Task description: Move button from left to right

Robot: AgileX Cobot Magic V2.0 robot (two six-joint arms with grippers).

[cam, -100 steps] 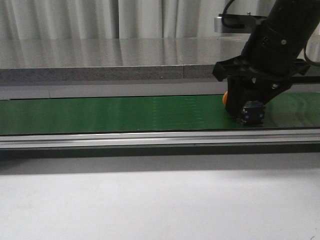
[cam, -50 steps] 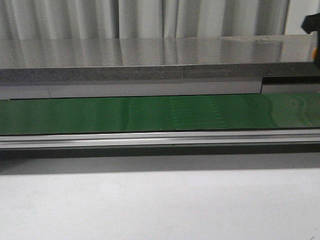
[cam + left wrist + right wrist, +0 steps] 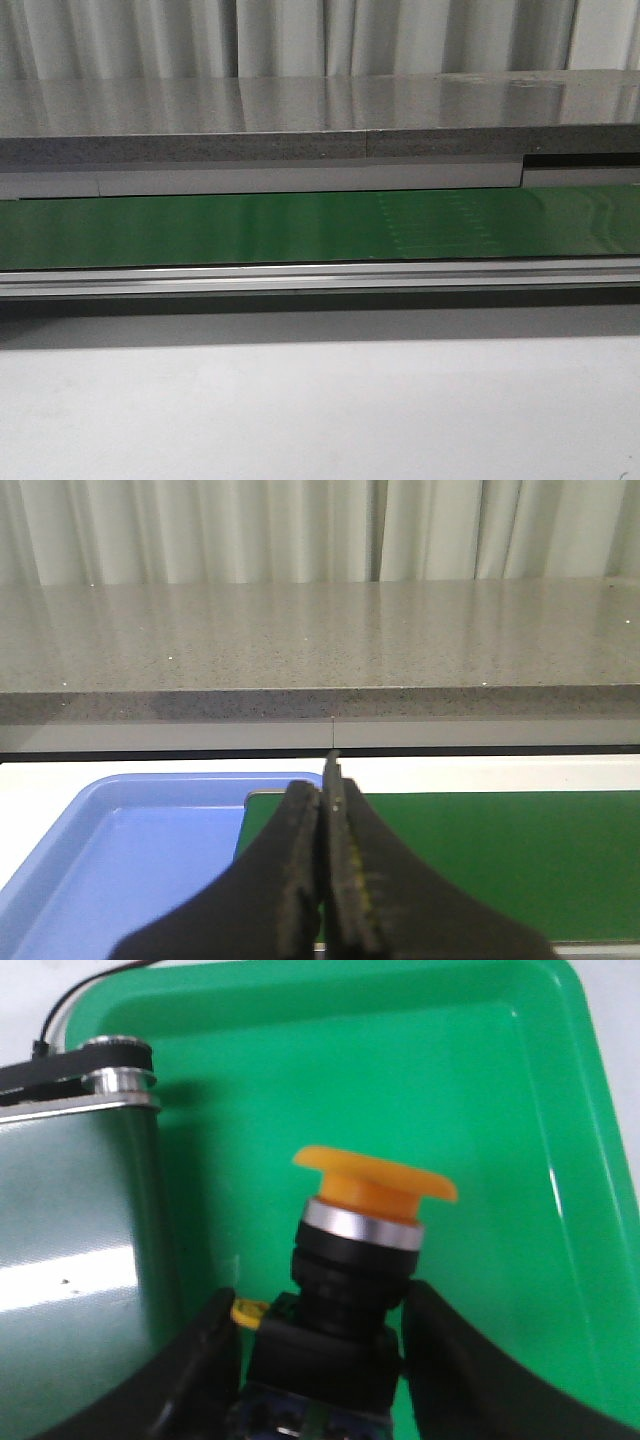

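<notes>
My right hand [image 3: 320, 1360] is clamped on the black body of the button [image 3: 350, 1280], holding it over the green tray [image 3: 500, 1110] beside the end of the conveyor [image 3: 80, 1220]; as I judge it, the step is the set-down, best done by lowering until the body rests on the tray floor, cap clear of the wall, before parting the fingers. My left hand [image 3: 325, 880] has its fingers pressed together, holding nothing, above the edge of a blue tray [image 3: 130, 860]. Counting from largest: one grey worktop [image 3: 300, 110], one green belt [image 3: 250, 225], one green tray, one blue tray, two hands, one button.
</notes>
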